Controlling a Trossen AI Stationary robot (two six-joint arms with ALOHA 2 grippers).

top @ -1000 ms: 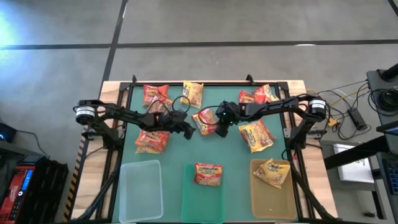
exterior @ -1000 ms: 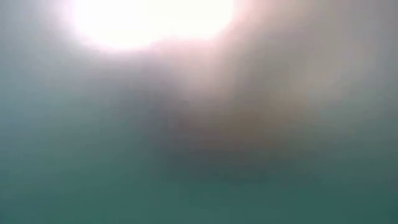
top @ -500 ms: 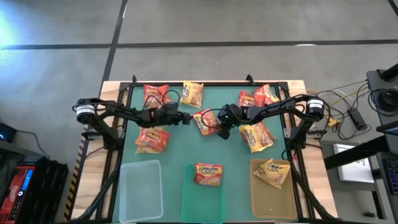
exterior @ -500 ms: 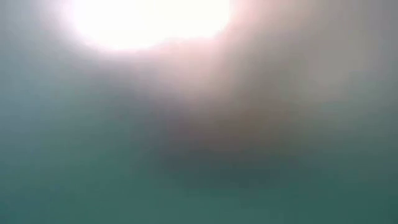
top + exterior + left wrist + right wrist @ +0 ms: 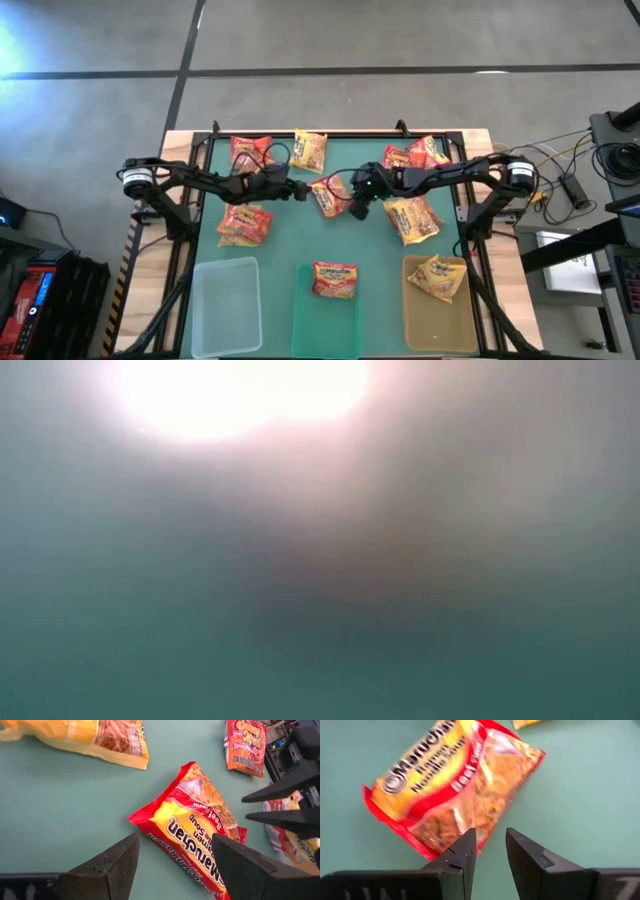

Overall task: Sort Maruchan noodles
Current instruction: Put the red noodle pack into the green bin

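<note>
The low view gives only a teal blur under a white glare, so the scene reads from the high view and the wrist views. From above, the green-topped table [image 5: 290,240] sits in a wooden frame on a grey concrete floor, with cables and equipment at the right.

A red-and-yellow crinkly plastic Maruchan beef ramen packet [image 5: 328,195] lies flat on the table's middle, between the two grippers. The left gripper [image 5: 300,190] is just beside it, released and empty, its fingers [image 5: 107,865] spread wide above one end of the packet in the left wrist view. The right gripper [image 5: 358,207] is at the packet's other edge; in the right wrist view its fingers [image 5: 457,855] stand narrowly apart at the packet's edge, grasping nothing I can see.

Other packets lie scattered toward the far side. Along the near edge are a clear bin [image 5: 205,300], a green bin [image 5: 303,325] holding one red packet [image 5: 335,279], and an amber bin [image 5: 425,325] holding one yellow packet [image 5: 437,277].
</note>
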